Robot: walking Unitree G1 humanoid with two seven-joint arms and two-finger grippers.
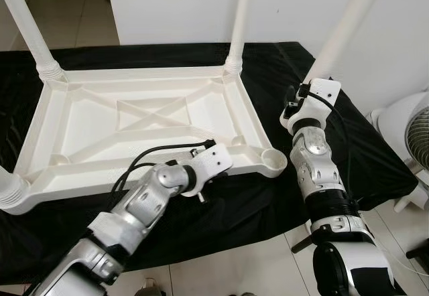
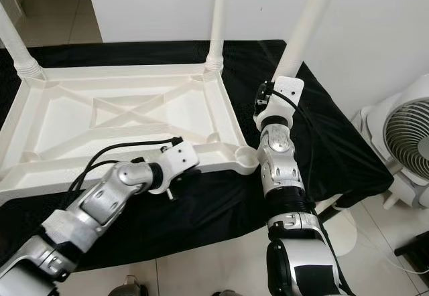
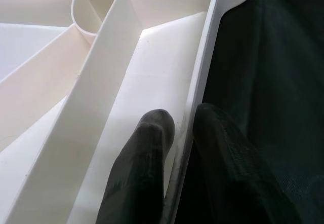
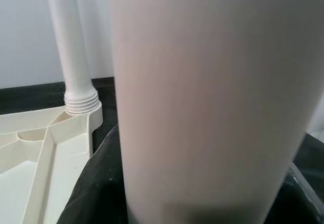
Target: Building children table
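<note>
the left tool pinches the near rim of the upturned white table — the right tool grips a loose leg beside the table's empty corner socket.

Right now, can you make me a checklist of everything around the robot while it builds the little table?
Surface: black cloth spread on a work table, tabletop lying on it.
Job's things: white tabletop upside down; three legs already standing in corner sockets; near right socket empty; loose leg held up beside it.
Clutter: nothing seen.
Grippers: left gripper pinches the tabletop's near rim, one finger inside, one outside; right gripper is at the loose leg, fingers hidden.
Cables: black cables run along the left arm and right wrist.
Surroundings: white wall, tiled floor, white fan on the right.
</note>
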